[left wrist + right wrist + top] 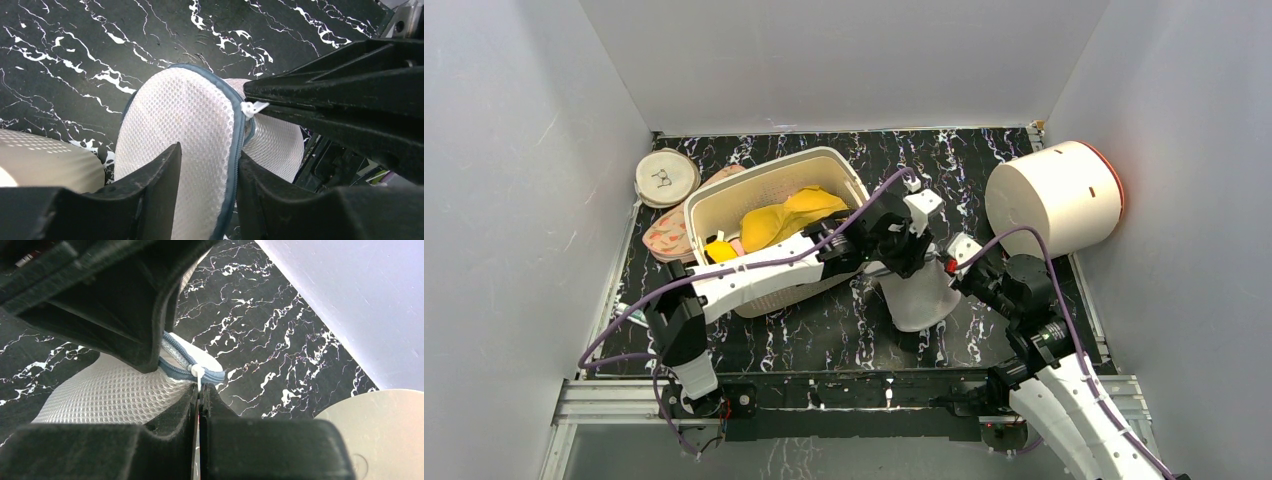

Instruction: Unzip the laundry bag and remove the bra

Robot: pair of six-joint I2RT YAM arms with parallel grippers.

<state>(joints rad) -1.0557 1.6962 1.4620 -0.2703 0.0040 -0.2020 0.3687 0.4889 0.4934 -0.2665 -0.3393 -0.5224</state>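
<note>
Pinching the white zip pull [197,371], right gripper [200,391] faces left gripper [210,155] closing on the mesh laundry bag [180,115].

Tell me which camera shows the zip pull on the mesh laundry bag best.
The right wrist view: the white zip pull sits mid-frame, its tab pinched in the right gripper. The left wrist view shows it smaller, on the blue zip of the laundry bag. In the top view the arms hide it.

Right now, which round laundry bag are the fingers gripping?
The white mesh bag, standing right of the basket; the cream disc and pink disc lie flat, untouched.
</note>
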